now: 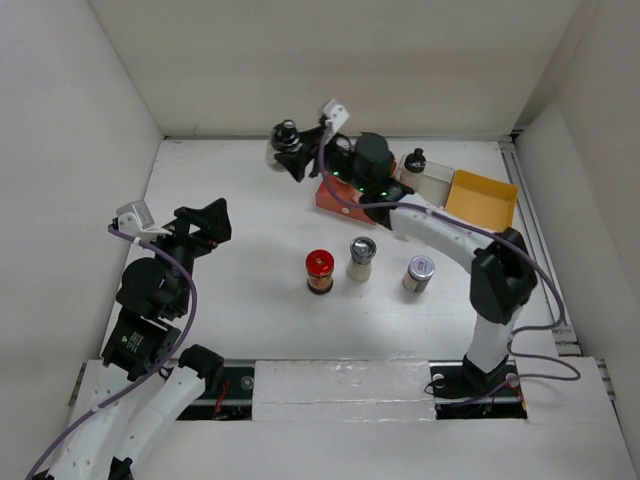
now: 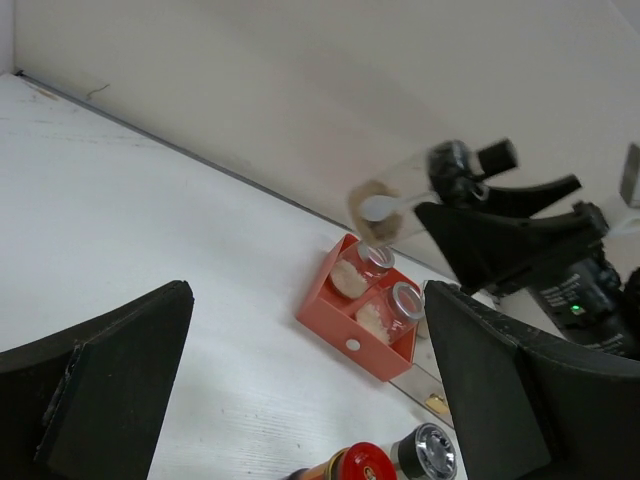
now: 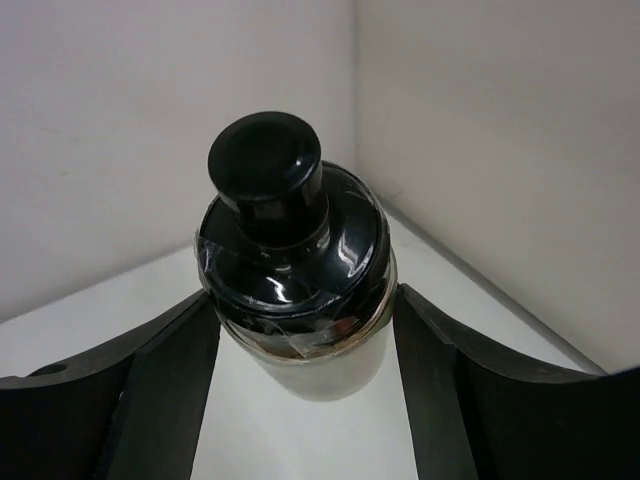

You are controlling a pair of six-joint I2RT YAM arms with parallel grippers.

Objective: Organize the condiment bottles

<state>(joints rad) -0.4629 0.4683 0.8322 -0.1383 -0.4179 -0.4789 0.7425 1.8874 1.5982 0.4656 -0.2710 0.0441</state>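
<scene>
Your right gripper (image 3: pixel 305 350) pinches the black-capped bottle (image 3: pixel 295 290) at its shoulder; likely fragile, slippery glass. Your left gripper (image 2: pixel 300 390) is spread, empty.

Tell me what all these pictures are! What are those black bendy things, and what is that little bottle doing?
Those are two robot arms bolted to a white table. One picture looks down from above. The other two come from small cameras on each arm's wrist, so you see its own black fingers.

The right gripper is closed around a black-capped bottle with pale stuff inside, at the back of the table. The left gripper is open and holds nothing.

In the middle stand three loose jars: a dark jar with a red lid and two silver-lidded jars. At the back is a red tray with two jars in it, then a clear tray holding another black-capped bottle, then a yellow tray. The robot is tidying the bottles.
</scene>
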